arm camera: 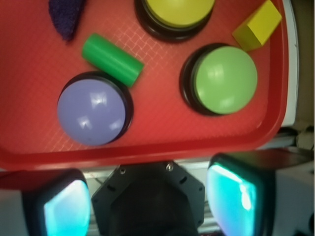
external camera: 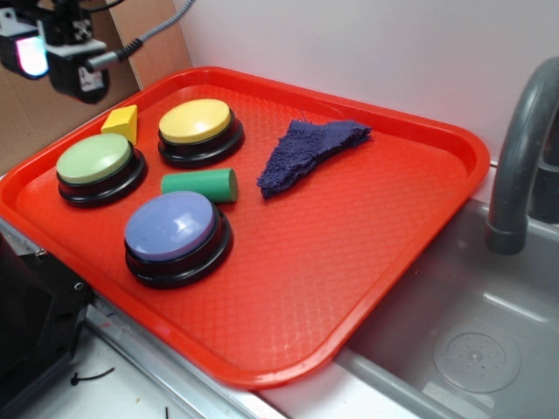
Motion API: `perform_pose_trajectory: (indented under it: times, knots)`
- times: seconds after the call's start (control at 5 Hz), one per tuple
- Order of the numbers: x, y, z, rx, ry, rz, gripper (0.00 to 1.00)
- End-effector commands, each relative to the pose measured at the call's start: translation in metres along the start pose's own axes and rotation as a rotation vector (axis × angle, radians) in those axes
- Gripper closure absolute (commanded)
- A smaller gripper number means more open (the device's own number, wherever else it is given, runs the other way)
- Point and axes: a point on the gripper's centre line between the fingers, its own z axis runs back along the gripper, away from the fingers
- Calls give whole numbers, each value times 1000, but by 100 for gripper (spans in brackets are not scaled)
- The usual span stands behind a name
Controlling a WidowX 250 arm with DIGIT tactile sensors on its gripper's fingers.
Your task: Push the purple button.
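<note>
The purple button (external camera: 172, 229), a large pale purple dome on a black base, sits near the front left of the red tray (external camera: 376, 262). In the wrist view the purple button (arm camera: 92, 111) lies just inside the tray's rim. My gripper (external camera: 54, 61) hovers high above the tray's front left rim, clear of the button. In the wrist view my gripper (arm camera: 150, 201) is open, its two glowing teal pads (arm camera: 66, 211) spread wide with nothing between them.
A green-topped button (external camera: 94, 159), a yellow-topped button (external camera: 196, 122), a green cylinder (external camera: 201, 184) beside the purple button, a yellow block (external camera: 121, 122) and a dark purple cloth (external camera: 310, 150) share the tray. A sink (external camera: 472, 349) and grey faucet (external camera: 515, 157) stand to the right.
</note>
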Motion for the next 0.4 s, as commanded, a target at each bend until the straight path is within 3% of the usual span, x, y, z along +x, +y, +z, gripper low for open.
perform_pose_trajectory:
  times: [0.0, 0.2]
  knots:
    - [-8, 4, 18, -33, -81, 67, 0]
    - [-11, 7, 19, -11, -81, 96, 0]
